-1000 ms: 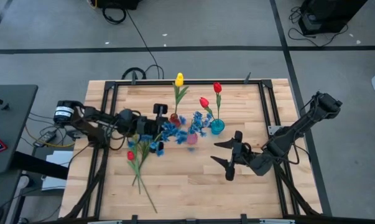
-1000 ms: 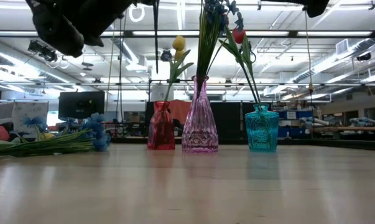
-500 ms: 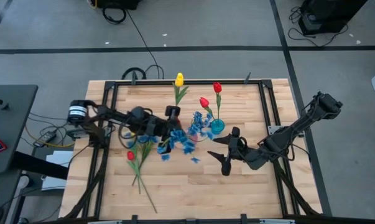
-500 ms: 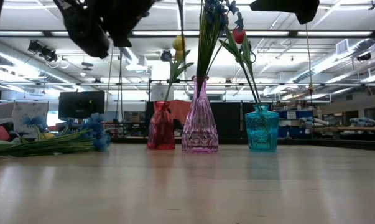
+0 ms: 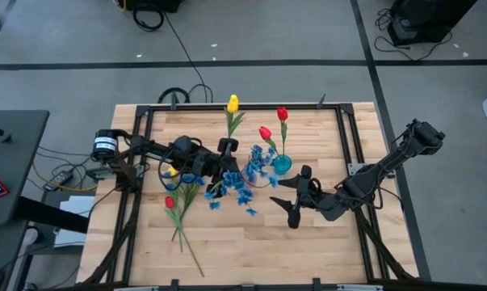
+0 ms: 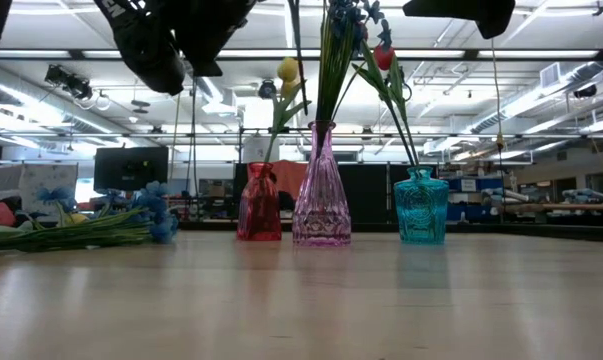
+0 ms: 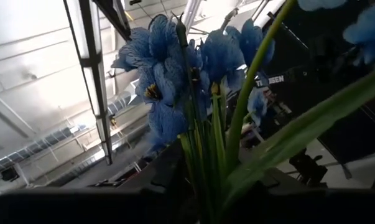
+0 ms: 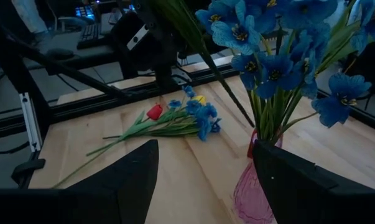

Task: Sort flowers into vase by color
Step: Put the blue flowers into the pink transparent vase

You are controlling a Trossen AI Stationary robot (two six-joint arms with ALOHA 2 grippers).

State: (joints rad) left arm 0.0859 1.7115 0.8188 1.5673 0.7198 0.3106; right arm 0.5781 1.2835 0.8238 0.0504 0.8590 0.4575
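My left gripper (image 5: 224, 164) is shut on a bunch of blue blossoms (image 5: 236, 188), high over the table just left of the pink vase (image 6: 321, 192). That vase holds other blue blossoms (image 5: 260, 160). A yellow tulip (image 5: 233, 103) stands in the red vase (image 6: 258, 205). Two red tulips (image 5: 266, 132) stand in the teal vase (image 6: 421, 207). More flowers (image 5: 178, 206) lie on the boards at the table's left. My right gripper (image 5: 295, 199) hovers open, right of the vases and nearer the near edge. My left gripper pinches the blue bunch's green stems (image 7: 207, 177) between its two fingers, below the blossoms (image 7: 175, 81), which rise past the fingertips. The bunch is lifted clear. Its lower stem (image 6: 298, 60) hangs free below the gripper, ending close above the pink vase's mouth.
The three vases stand in a row near the table's middle, towards the far edge, their flowers reaching high. The lying flowers (image 8: 168, 121) cover part of the left side. A black frame (image 5: 146, 113) runs along the table's edges. Bare boards (image 5: 251, 242) lie near the near edge.
My left gripper has carried the blue bunch to the right, from beside the lying flowers to the pink vase, then nearly stopped. The bunch's blossoms have moved right with it. My right gripper has barely moved and stays open.
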